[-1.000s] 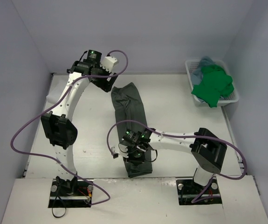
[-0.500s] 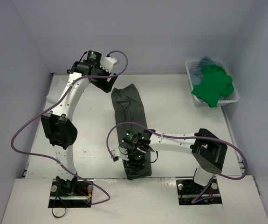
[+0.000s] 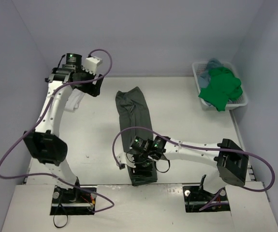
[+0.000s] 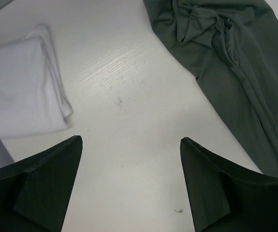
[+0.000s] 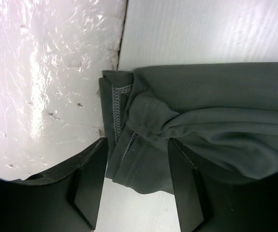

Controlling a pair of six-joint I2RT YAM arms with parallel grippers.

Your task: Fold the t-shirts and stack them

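A dark grey t-shirt (image 3: pixel 134 111), folded into a long narrow strip, runs from the table's middle back to its front edge. My right gripper (image 3: pixel 143 169) is over its near end, open, with the stitched hem (image 5: pixel 139 159) lying loose between the jaws. A folded white t-shirt (image 3: pixel 73 101) lies at the back left. My left gripper (image 3: pixel 91 86) hangs open beside it, over bare table between the white t-shirt (image 4: pixel 22 92) and the grey t-shirt's far end (image 4: pixel 235 63). A bright green t-shirt (image 3: pixel 221 89) and a teal-blue one (image 3: pixel 210 65) lie in the basket.
A white lattice basket (image 3: pixel 239 102) stands at the back right corner against the wall. The table's front seam (image 5: pixel 122 38) runs right by the grey shirt's near end. Purple cables loop from both arms. Walls close in the table on three sides.
My right gripper has opened and let go of the grey shirt's near end. My left arm has swung left, away from the grey shirt's far end to beside the white shirt.
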